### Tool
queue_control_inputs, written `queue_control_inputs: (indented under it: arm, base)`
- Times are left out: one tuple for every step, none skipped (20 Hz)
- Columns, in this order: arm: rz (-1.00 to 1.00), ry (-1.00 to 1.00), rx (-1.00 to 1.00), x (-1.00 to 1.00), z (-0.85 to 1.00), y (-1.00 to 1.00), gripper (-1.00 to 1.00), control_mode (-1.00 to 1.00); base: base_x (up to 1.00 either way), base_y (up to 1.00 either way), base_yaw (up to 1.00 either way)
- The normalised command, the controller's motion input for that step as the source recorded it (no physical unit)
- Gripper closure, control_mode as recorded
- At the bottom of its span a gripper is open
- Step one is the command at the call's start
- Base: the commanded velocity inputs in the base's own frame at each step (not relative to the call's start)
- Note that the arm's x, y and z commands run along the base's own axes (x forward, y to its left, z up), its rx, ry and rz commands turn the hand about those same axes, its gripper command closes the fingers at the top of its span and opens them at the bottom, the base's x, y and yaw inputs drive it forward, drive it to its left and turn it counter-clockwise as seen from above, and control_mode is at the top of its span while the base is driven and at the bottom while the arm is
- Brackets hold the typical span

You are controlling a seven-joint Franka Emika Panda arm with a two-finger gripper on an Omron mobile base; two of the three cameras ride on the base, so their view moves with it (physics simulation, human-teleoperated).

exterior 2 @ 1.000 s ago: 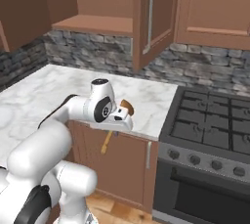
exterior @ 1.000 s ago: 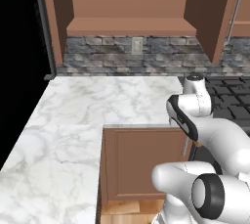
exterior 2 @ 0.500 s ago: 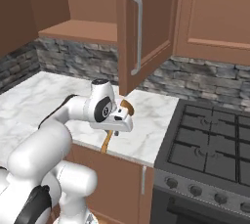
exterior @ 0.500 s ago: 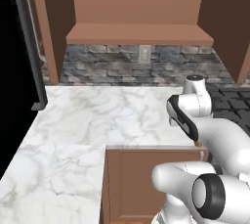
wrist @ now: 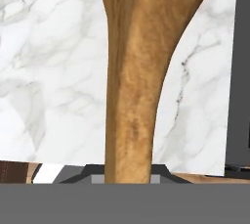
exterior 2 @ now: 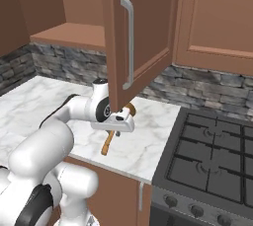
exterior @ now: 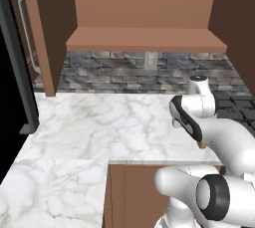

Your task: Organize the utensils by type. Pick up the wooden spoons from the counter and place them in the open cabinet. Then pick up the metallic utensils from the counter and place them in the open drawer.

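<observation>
Your claw (exterior 2: 120,121) grips the golden-brown wooden spoon (exterior 2: 106,142) by its neck, handle hanging above the surface (exterior 2: 143,146), free to lift toward the open cabinet (exterior: 144,40).

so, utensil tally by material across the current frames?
wooden spoon: 1, held in the gripper over the counter
metal utensils: 0 in view
total: 1
</observation>
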Motion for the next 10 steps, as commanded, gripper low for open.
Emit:
queue_control_inputs:
  arm:
    - [0.00,0.00,0.00,0.00,0.00,0.00,1.00,1.00]
    - [0.00,0.00,0.00,0.00,0.00,0.00,1.00,1.00]
    - [0.00,0.00,0.00,0.00,0.00,0.00,1.00,1.00]
    - [0.00,0.00,0.00,0.00,0.00,0.00,1.00,1.00]
    - [0.00,0.00,0.00,0.00,0.00,0.00,1.00,1.00]
    - [0.00,0.00,0.00,0.00,0.00,0.00,1.00,1.00]
    - [0.00,0.00,0.00,0.00,0.00,0.00,1.00,1.00]
    - [0.00,0.00,0.00,0.00,0.00,0.00,1.00,1.00]
    - [0.00,0.00,0.00,0.00,0.00,0.00,1.00,1.00]
    - [0.00,0.00,0.00,0.00,0.00,0.00,1.00,1.00]
  base:
    - [0.00,0.02,0.00]
    - [0.00,0.00,0.00]
    - [0.00,0.00,0.00]
    - [0.00,0.00,0.00]
    - [0.00,0.00,0.00]
    - [0.04,0.00,0.00]
    - [0.29,0.00,0.00]
    - [0.29,0.00,0.00]
    - [0.27,0.00,0.00]
    - [0.24,0.00,0.00]
